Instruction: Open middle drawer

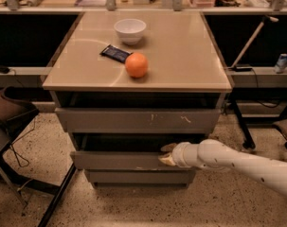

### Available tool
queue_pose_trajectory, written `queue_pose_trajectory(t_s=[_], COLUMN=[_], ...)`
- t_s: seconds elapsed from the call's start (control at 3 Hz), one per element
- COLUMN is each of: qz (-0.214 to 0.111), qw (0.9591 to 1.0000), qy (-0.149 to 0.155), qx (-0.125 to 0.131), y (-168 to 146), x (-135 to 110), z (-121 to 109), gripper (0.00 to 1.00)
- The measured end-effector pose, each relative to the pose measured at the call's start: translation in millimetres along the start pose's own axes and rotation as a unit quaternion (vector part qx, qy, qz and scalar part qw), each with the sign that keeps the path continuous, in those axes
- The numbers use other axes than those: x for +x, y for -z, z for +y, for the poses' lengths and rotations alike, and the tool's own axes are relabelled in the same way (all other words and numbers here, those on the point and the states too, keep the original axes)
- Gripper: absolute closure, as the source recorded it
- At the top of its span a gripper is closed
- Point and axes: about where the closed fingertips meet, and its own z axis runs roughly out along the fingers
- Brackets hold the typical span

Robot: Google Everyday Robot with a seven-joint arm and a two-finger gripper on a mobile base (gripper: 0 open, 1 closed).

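The middle drawer (119,161) is a plain grey front, second of three in the cabinet, with a dark gap above it. My gripper (165,155) comes in from the right on a white arm (237,162) and sits at the drawer's top edge, right of centre. One fingertip (167,148) lies in the dark gap above the front, the other fingertip (165,161) lies against the front face. The top drawer (138,120), widest and marked with white scratches, is above. The narrow bottom drawer (138,177) is below.
On the cabinet top (190,56) stand a white bowl (130,30), an orange (136,65) and a dark snack packet (115,53). A chair (5,122) stands at the left, with a black leg (55,200) near the cabinet's base. A stand base (242,126) is on the right.
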Motion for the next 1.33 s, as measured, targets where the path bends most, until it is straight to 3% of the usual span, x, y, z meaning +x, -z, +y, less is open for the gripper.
queue_pose_trajectory(t_s=[0.33, 1.33], qz=[0.003, 0.016], qw=[1.0000, 0.9999], qy=[-0.004, -0.002], qx=[0.002, -0.004], y=[11.9, 16.2], x=[4.9, 14.6], z=[14.2, 24.7], gripper=[1.00, 1.00])
